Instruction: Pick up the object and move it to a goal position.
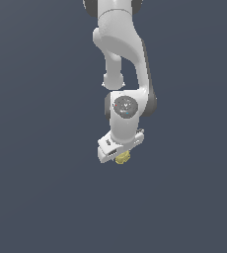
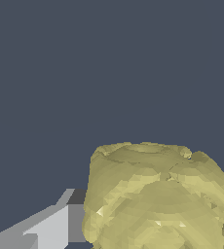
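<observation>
Gripper (image 1: pixel 121 154) clamped on the pale-yellow object (image 1: pixel 122 158) — carry steadily, grip unrelaxed, since little of the chunk (image 2: pixel 158 199) protrudes.

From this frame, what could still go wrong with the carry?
1. The yellow chunk sticks out only a little below the white end effector, so the hold may be shallow and it might slip.
2. Its lumpy, faceted surface gives uneven contact against the one visible finger; it may twist during motion.
</observation>
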### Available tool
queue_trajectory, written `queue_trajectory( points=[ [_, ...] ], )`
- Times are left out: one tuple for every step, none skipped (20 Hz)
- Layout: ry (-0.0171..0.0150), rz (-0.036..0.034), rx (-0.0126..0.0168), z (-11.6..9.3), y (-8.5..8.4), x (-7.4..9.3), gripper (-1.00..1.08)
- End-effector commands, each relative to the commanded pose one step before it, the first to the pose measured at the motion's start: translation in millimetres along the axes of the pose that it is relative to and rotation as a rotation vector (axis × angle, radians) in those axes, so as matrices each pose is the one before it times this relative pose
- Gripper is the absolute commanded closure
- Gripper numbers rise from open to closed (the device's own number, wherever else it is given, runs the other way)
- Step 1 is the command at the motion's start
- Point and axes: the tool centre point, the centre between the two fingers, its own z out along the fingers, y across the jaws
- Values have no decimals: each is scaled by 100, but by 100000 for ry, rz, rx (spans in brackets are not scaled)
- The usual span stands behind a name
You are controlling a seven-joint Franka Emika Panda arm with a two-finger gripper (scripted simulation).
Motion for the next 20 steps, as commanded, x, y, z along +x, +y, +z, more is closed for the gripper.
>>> queue_trajectory(
  points=[
    [78, -3, -112, -1610, -499, -871, 108],
    [0, 0, 0, -714, -228, -402, 108],
    [0, 0, 0, -739, -235, -415, 108],
    [0, 0, 0, -744, -236, -416, 108],
    [0, 0, 0, -750, -236, -416, 108],
    [0, 0, 0, -756, -237, -416, 108],
    [-19, -4, -45, -762, -245, -412, 108],
    [0, 0, 0, -744, -231, -403, 108],
    [0, 0, 0, -717, -222, -387, 108],
    [0, 0, 0, -687, -212, -368, 108],
    [0, 0, 0, -655, -202, -349, 108],
    [0, 0, 0, -624, -191, -327, 108],
    [0, 0, 0, -592, -178, -305, 108],
    [0, 0, 0, -558, -166, -282, 108],
    [0, 0, 0, -524, -155, -261, 108],
    [29, -2, 39, -492, -136, -246, 108],
    [0, 0, 0, -449, -132, -221, 108],
    [0, 0, 0, -410, -120, -200, 108],
    [0, 0, 0, -370, -108, -179, 108],
    [0, 0, 0, -331, -95, -158, 108]
  ],
)
